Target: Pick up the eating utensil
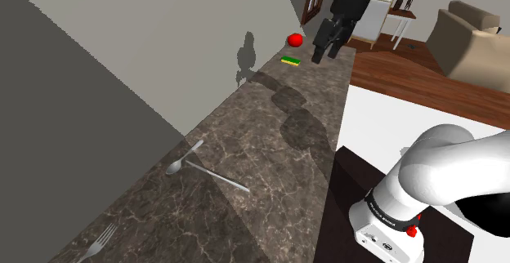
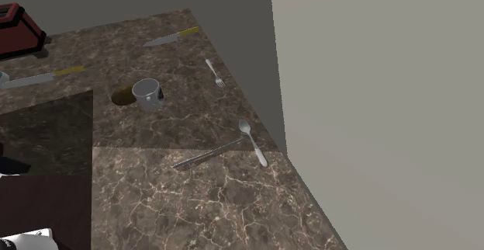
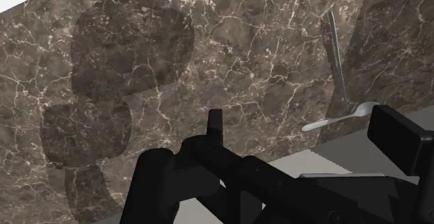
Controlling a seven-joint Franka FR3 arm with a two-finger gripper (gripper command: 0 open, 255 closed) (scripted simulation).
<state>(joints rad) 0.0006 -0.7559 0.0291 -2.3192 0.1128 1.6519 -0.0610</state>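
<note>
Still the approach step, I'd say. The gripper [image 1: 324, 49] hangs high over the counter [image 1: 270, 155], fingers spread with nothing between them, well apart from the table knife [image 1: 216, 177]. The spoon [image 1: 186, 157] lies flat with its bowl just beside that knife's tip and its handle running away from the knife, toward the gripper's end. Next it needs to travel over, drop down and turn to straddle the handle.

The counter [image 1: 270, 131] is dark brown marble with pale cream veins; the spoon [image 1: 183, 160] and fork [image 1: 99, 240] are silver-grey; the pincer [image 1: 324, 57] is all black; the arm [image 1: 445, 167] is white with dark joints; the round fruit [image 1: 295, 39] is red; the sponge [image 1: 290, 60] is green over yellow; the 2 knives [image 2: 172, 36] [image 2: 43, 77] have yellow handles; the cup [image 2: 146, 93] is pale grey.
</note>
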